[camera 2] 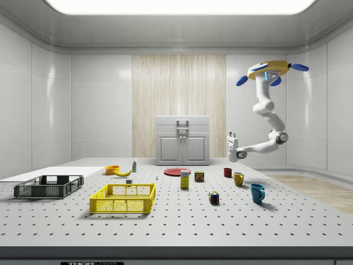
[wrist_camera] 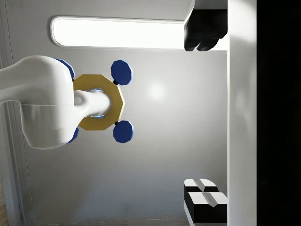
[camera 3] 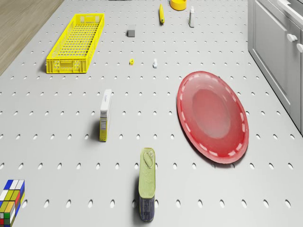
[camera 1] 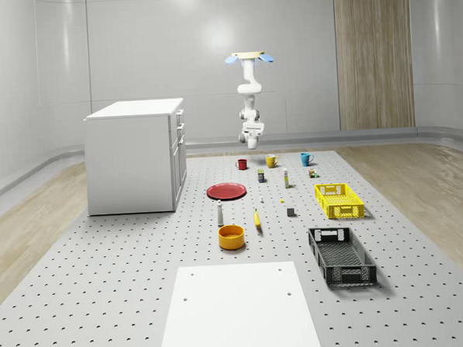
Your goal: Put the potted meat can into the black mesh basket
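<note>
The small rectangular potted meat can (camera 3: 147, 187) is seen standing on the perforated grey table (camera 3: 57, 132) just beside the round red plate (camera 3: 213, 116). The black mesh basket (camera 1: 341, 255) lies well apart from the plate. The drone (camera 2: 268, 70) hovers high beyond the plate, its gripper (camera 2: 232, 139) raised with the fingers set apart.

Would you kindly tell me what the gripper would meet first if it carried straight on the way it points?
Probably the ceiling. The gripper points upward, and its line seems to pass beside the hovering drone rather than into it, though depth is unclear.
</note>
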Controlling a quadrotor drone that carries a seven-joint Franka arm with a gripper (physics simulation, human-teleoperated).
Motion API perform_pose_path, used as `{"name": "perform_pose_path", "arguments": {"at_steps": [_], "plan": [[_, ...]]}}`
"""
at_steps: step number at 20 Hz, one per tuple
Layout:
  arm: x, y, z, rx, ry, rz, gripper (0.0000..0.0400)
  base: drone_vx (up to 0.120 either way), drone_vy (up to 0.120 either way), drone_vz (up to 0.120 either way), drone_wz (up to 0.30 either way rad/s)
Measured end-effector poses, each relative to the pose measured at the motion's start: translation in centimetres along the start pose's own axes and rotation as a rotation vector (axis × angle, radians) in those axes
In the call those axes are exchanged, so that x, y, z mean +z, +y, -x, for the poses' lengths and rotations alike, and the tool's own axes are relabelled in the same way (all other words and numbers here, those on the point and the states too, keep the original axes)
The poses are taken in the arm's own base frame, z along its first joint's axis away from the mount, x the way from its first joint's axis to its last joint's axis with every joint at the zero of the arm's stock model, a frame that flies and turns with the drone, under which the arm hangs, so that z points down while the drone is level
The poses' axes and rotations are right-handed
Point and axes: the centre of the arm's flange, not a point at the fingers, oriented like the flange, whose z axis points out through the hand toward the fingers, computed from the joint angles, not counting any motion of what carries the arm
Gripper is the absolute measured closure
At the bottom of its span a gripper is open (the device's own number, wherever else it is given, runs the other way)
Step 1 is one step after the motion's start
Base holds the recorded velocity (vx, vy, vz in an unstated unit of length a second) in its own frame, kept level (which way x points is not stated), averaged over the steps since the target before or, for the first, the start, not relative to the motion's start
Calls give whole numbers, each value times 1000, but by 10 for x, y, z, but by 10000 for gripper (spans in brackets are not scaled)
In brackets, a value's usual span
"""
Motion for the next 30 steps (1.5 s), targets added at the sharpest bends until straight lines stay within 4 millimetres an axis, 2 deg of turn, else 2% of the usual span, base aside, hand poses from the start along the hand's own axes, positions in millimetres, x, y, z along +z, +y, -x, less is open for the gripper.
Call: {"name": "perform_pose_path", "arguments": {"at_steps": [6, 10, 13, 16, 19, 22, 26, 30], "plan": [[3, -15, 16, -4, 163, 157, 0, 120, 0, 0, 0], [15, -36, 37, -10, 394, 386, 0, 120, 0, -40, 0], [41, -55, 58, -18, 668, 660, 0, 120, 0, -120, 0], [87, -68, 71, -27, 1018, 1011, 0, 120, 0, -120, 0], [136, -63, 67, -35, 1374, 1370, 0, 120, 0, -120, 0], [169, -47, 52, -42, 1657, 1657, 0, 120, 0, -120, 0], [189, -28, 34, -52, 1891, 1894, 0, 120, 0, -120, 0], [196, -17, 23, -61, 2012, 2014, 0, 120, 0, -120, 0]]}}
